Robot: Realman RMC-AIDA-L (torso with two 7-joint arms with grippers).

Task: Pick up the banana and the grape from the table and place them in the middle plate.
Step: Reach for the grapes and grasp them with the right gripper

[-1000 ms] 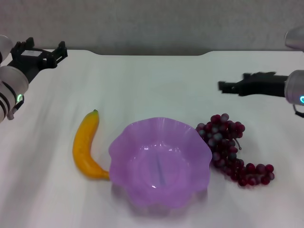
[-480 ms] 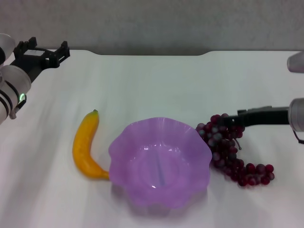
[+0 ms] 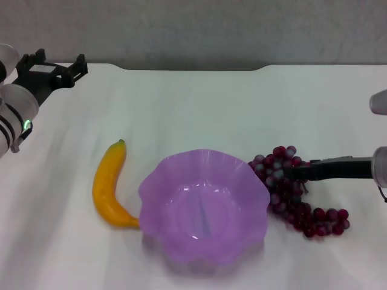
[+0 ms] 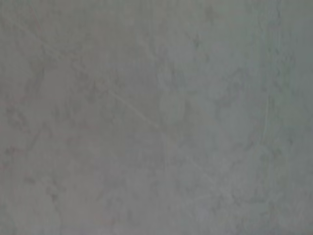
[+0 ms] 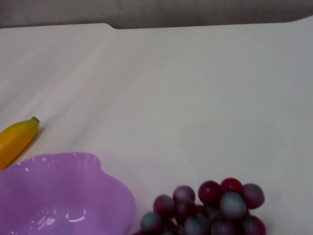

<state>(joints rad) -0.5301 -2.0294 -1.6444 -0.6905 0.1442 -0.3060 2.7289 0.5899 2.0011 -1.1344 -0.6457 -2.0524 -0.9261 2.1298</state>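
The banana [image 3: 109,187] lies on the table [image 3: 199,109] just left of the middle plate [image 3: 202,208], its end near the plate's rim. The plate is purple, wavy-rimmed and empty. The grape bunch [image 3: 299,202] lies right of the plate. My right gripper [image 3: 295,172] reaches in from the right and sits low over the upper end of the bunch, at its top grapes. My left gripper [image 3: 54,67] is open and empty, parked at the far left back corner. The right wrist view shows the grape [image 5: 210,210], the plate [image 5: 58,196] and the banana's tip [image 5: 17,139].
The grey wall [image 3: 193,30] runs along the table's back edge, which has a rounded cut-out. The left wrist view shows only a plain grey surface [image 4: 156,117].
My right gripper has come down and toward the plate, from above the table behind the grapes to the top of the bunch. The left arm has hardly moved.
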